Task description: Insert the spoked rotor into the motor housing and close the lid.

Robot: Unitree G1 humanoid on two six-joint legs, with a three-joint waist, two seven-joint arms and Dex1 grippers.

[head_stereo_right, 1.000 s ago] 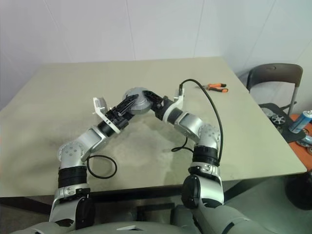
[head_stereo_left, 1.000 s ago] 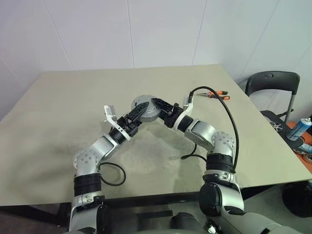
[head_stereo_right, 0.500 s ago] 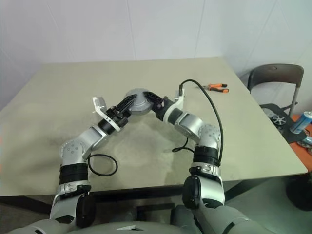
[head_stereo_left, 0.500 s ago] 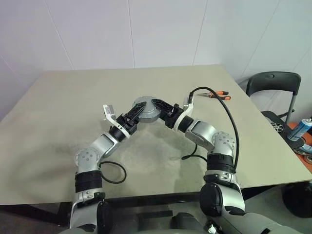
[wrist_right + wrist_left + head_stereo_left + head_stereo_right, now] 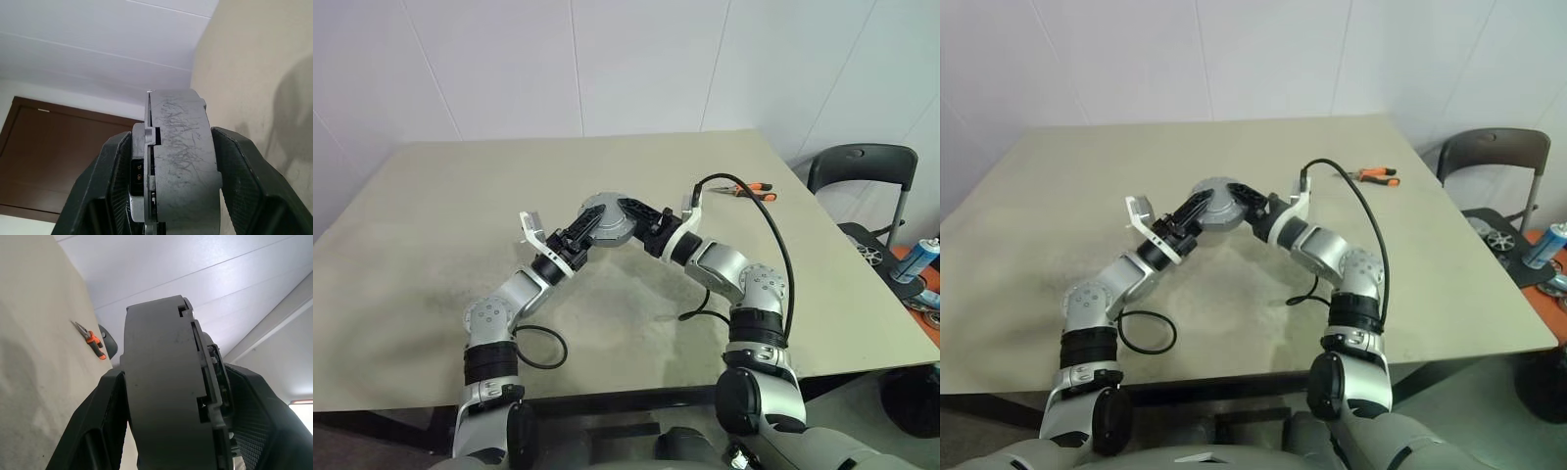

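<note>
The tabletop is viewed from above and behind by the paired head cameras, facing forward and down. The motor housing is framed edge-on at very close range by each wrist camera, from opposite sides. The orange-handled pliers are shared by head and left wrist views.

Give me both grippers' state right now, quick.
Left gripper: shut on the round grey metal motor assembly, held above the table.
Right gripper: shut on the same assembly, from the opposite side.
</note>
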